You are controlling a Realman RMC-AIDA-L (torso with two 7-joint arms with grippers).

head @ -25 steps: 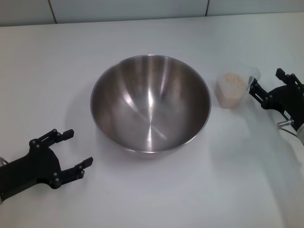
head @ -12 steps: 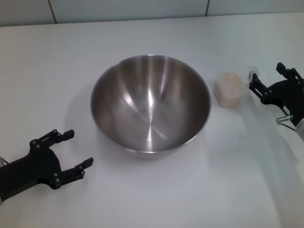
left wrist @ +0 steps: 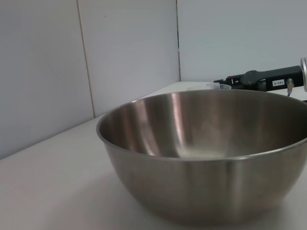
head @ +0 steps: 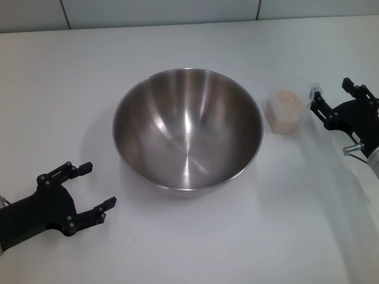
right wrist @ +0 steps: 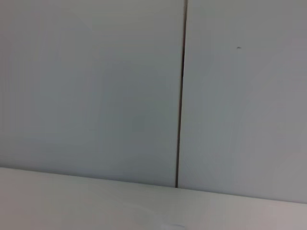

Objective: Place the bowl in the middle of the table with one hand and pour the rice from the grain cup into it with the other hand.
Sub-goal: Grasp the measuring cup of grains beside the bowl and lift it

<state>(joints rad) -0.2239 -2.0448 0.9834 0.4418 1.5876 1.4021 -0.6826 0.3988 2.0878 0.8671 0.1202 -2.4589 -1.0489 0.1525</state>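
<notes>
1. Bowl point(head: 188, 128) sits upright in the middle of the worktop point(head: 254, 236), its steel inside bare, with no rice in it.
2. Cup point(head: 286, 109) stands just beside the bowl on my right, toward the worktop's right edge, and holds the rice point(head: 287, 99) nearly up to its rim.
3. My right gripper point(head: 331, 102) is at the right edge of the worktop, its fingers point(head: 318, 107) spread and released, with the near one close against the cup's small tab; I cannot tell whether it touches.
4. My left gripper point(head: 95, 188) rests low near the front left corner of the worktop, apart from the bowl, with its fingers point(head: 72, 169) open and holding nothing.
5. From my left wrist, the bowl's outer wall fills the view, the cup's rim point(left wrist: 217, 86) just shows above the far edge, and my right gripper's black body shows past it.
6. From my right wrist, only the pale wall panels point(right wrist: 96, 86) and a strip of worktop show.
</notes>
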